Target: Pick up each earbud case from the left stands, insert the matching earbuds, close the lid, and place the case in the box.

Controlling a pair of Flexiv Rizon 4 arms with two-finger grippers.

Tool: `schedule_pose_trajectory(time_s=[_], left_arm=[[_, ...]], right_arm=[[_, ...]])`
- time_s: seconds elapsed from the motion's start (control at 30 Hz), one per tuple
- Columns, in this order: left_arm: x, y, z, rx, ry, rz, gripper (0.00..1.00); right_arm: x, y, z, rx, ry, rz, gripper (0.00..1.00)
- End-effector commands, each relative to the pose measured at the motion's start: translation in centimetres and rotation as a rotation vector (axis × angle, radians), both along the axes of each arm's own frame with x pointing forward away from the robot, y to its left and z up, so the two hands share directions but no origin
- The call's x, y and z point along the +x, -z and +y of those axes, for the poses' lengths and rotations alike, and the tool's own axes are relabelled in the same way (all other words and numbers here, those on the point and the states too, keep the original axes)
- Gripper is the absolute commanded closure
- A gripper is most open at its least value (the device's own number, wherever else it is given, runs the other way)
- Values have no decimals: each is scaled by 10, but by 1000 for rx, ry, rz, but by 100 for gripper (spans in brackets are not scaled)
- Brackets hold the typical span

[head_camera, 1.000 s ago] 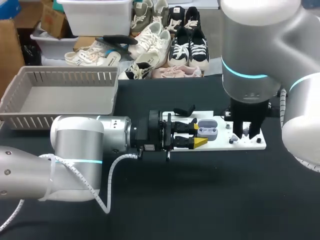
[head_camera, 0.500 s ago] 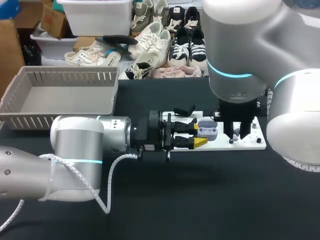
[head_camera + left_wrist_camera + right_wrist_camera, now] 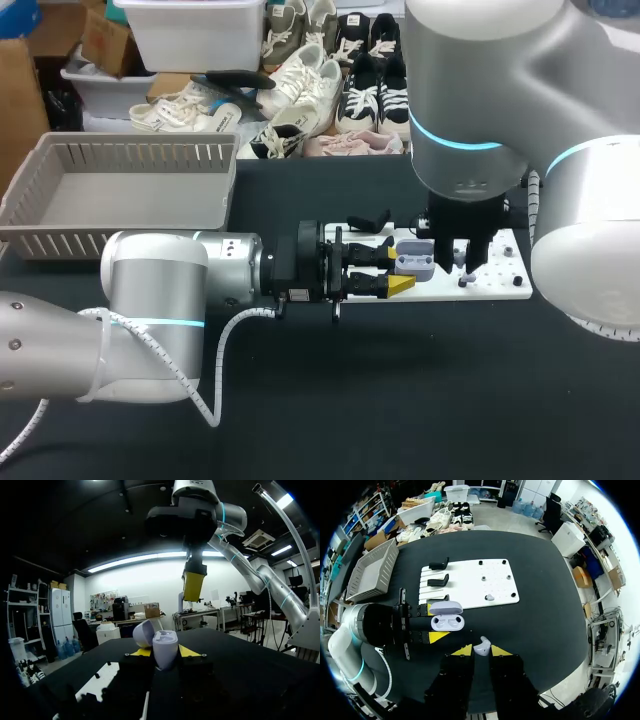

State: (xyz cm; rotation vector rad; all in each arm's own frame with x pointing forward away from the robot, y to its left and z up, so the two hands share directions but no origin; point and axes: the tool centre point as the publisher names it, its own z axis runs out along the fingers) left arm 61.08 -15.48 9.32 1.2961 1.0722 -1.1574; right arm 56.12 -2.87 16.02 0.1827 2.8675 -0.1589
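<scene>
At the board's (image 3: 497,290) edge, open case (image 3: 414,261)

A white board (image 3: 503,288) lies on the black table (image 3: 420,400).

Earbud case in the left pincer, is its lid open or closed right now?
Open. Held in the left pincer, the earbud case has its lid hinged back, exposing both wells. The right pincer holds an earbud.

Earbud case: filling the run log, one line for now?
left fingers: shut on earbud case | lid: open | right fingers: shut on earbud
</scene>
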Motion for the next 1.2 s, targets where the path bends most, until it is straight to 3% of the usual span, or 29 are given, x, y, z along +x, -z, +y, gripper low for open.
schedule_pose_trajectory(time_s=[0.03,0.2,0.6,0.9,1.2], left_arm=[[-1,0,0,-1,-5,-1,100],[-1,0,0,-1,-5,-1,100],[-1,0,0,-1,-5,-1,100],[-1,0,0,-1,-5,-1,100],[-1,0,0,-1,-5,-1,100]], right_arm=[[-1,-2,12,3,-8,-16,100],[0,-10,30,-27,-49,-23,100],[14,-13,50,-125,-79,54,100],[18,-4,46,-144,-56,96,100],[20,0,38,-153,-29,85,100]])
